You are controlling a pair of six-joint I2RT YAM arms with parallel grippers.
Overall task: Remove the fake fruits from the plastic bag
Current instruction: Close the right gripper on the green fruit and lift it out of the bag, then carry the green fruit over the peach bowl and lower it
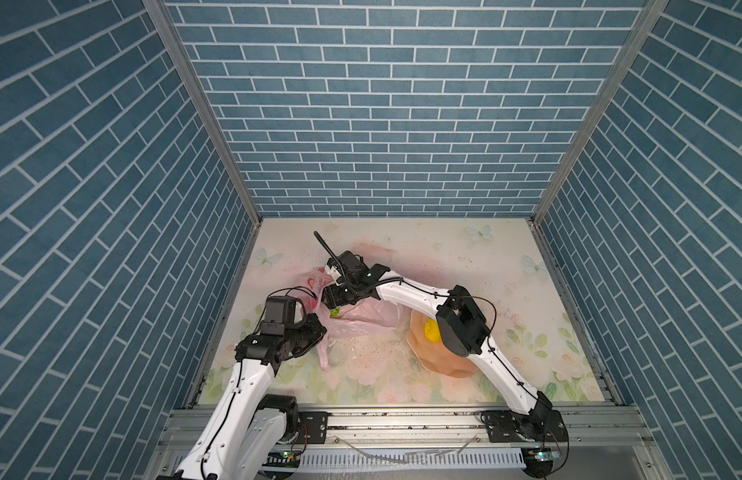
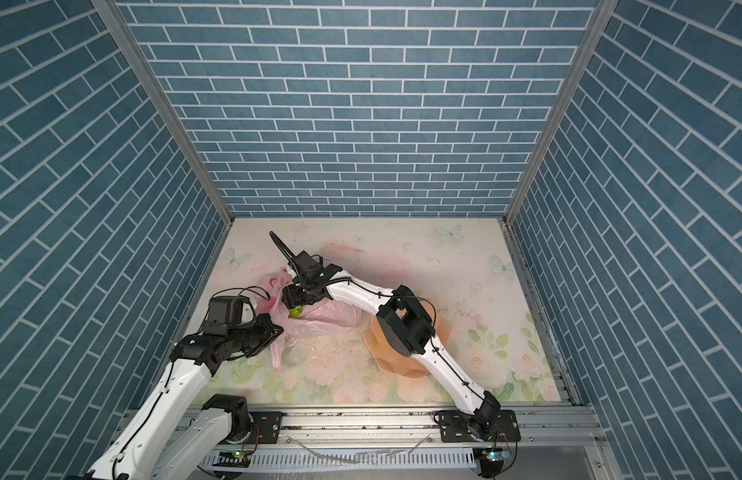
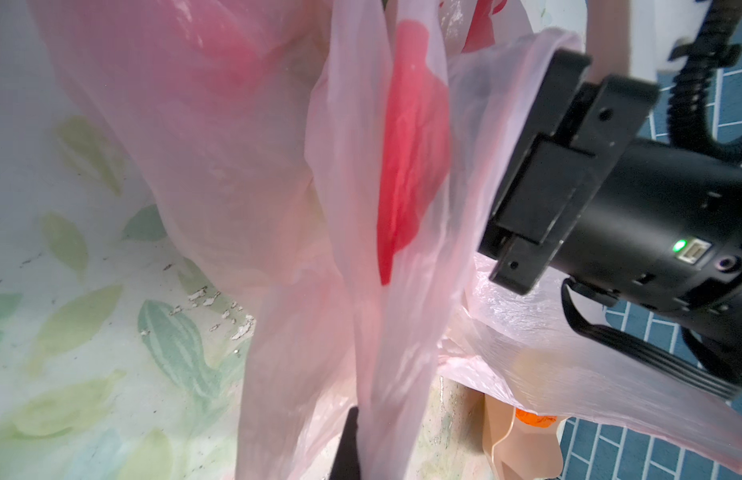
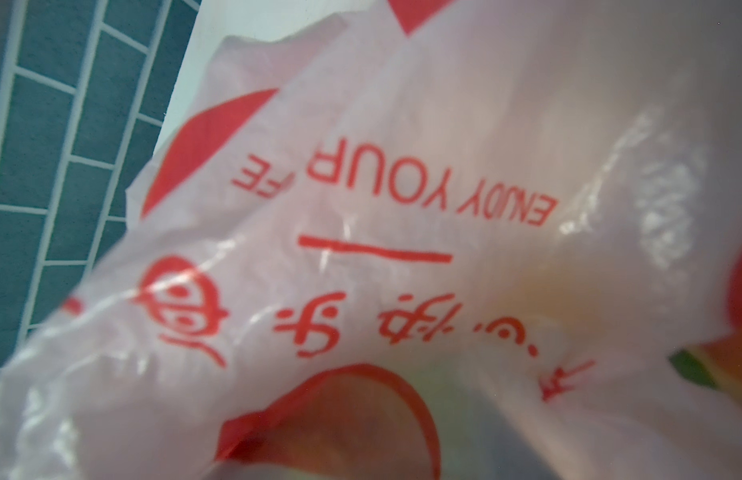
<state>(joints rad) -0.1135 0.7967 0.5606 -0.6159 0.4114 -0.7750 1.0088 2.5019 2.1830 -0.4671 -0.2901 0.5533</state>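
Pink plastic bag [image 1: 373, 318] in left fingers [image 3: 347, 444], right arm [image 1: 406, 293] low across it

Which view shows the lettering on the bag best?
Right wrist: the red lettering on the bag is close up, upside down but legible. Left wrist shows only red patches; both top views show the bag small, its print unreadable.

One bag [image 1: 373, 316], one bowl [image 1: 436, 365], one yellow fruit [image 1: 431, 330], one orange fruit, one green fruit [image 1: 334, 311]
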